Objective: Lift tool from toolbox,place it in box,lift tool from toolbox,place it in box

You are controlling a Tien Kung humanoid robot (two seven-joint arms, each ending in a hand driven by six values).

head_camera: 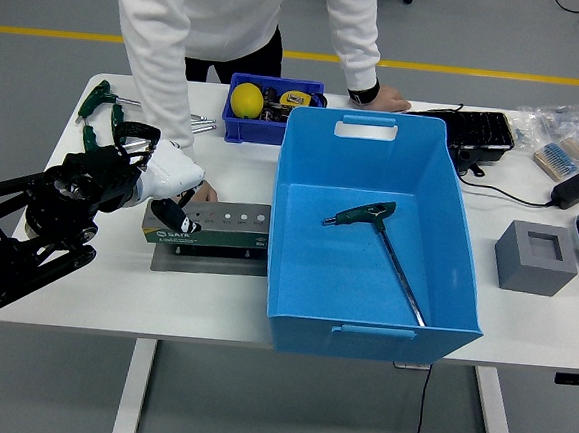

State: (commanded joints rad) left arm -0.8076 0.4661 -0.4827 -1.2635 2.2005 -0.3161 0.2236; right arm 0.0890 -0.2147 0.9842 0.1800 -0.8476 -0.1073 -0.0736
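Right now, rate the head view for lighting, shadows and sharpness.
Head view: even, diffuse light, no strong glare on the white table; soft shadow inside the blue box along its left wall; T-handle tool is sharp; left hand slightly soft; print on the green toolbox too small to read fully.

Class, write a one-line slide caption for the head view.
Robot's left hand reaches the green tool holder while one T-handle wrench lies in the blue box.
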